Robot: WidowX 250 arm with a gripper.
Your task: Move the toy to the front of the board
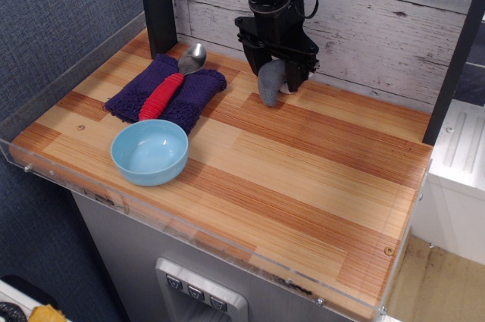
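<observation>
The toy (pixel 270 85), a small grey plush animal with a white underside, sits at the back of the board (pixel 303 178), close to the whitewashed plank wall. My gripper (pixel 274 72) has come down over it from above. One black finger (pixel 254 57) stands on the toy's left and the other on its right, so the jaws are open around its upper part. The toy's top is hidden between the fingers and its lower part still rests on the wood.
A purple knitted cloth (pixel 163 95) lies at the back left with a red-handled spoon (pixel 170 83) on it. A light blue bowl (pixel 150 151) stands in front of the cloth. A black post (pixel 155 4) rises at the back left. Clear acrylic edging (pixel 45 178) lines the board's rim.
</observation>
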